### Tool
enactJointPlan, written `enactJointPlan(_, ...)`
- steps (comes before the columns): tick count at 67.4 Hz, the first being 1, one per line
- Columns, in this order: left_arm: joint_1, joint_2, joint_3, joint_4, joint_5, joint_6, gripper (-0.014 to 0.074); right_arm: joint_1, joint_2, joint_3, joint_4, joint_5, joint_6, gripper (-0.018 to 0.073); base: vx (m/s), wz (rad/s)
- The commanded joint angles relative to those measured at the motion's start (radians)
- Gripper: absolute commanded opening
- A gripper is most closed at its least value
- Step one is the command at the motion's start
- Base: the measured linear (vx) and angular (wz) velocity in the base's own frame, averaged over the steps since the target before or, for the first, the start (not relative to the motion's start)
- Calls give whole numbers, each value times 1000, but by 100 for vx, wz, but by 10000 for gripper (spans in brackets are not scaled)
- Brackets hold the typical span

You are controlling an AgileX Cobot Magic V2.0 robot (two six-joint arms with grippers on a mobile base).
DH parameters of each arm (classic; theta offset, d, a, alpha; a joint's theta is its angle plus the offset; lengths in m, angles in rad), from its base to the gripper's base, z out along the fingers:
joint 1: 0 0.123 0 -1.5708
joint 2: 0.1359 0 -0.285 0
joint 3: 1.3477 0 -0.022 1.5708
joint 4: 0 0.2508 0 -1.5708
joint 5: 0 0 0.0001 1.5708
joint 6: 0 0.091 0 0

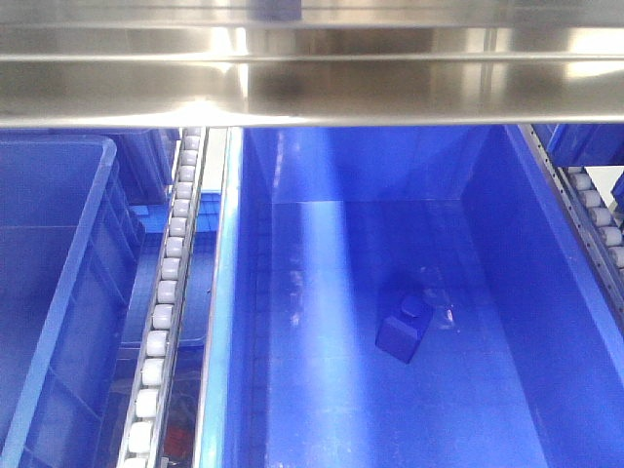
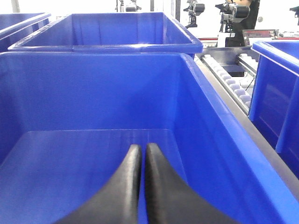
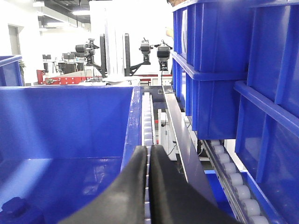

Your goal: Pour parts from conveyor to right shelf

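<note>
**Mia:** Front camera first. What is in the middle?

**Tom:** A big blue bin (image 1: 390, 292), open at the top. It fills the middle and right of the frame. A small blue brick (image 1: 402, 334) lies on its floor, a bit right of the middle and low down. It is tipped to one side.

**Mia:** Is anything touching the brick?

**Tom:** No. It lies alone on the bin floor, away from the walls.

**Mia:** What else is there?

**Tom:** A shiny steel bar (image 1: 312, 93) runs across the top. A row of small white rollers (image 1: 168, 292) goes down the left side, just beside the bin. Another blue bin (image 1: 58, 292) sits at the far left. More rollers (image 1: 600, 210) show at the upper right.

**Mia:** Now the left wrist camera?

**Tom:** The left gripper (image 2: 141, 151) is at the bottom middle. Its two black fingers are pressed together, with nothing between them. It hangs over the inside of a blue bin (image 2: 93, 88). I cannot see the brick here. A second bin (image 2: 117, 32) sits behind, at the top. White rollers (image 2: 231, 81) run along the right.

**Mia:** And the right wrist camera?

**Tom:** The right gripper (image 3: 148, 153) is at the bottom middle too. Its fingers are together and hold nothing. It sits over the right rim of a blue bin (image 3: 65, 121). A dark blue lump shows in the lower left corner, maybe the brick, but I cannot tell. Stacked blue bins (image 3: 215, 60) fill the upper right, with white rollers (image 3: 236, 179) under them
</note>
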State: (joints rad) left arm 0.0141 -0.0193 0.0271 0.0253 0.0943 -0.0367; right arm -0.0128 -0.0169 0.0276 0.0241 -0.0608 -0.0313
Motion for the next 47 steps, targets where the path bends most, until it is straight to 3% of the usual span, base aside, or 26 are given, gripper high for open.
enactJointPlan(1, -1, -4, -26, -6, -72, -7, -6, -6, -6, 9, -4, -79, -3, -9, 0, 0)
enactJointPlan(47, -1, -4, -26, -6, -72, -7, -6, -6, -7, 9, -4, -79, -3, -9, 0, 0)
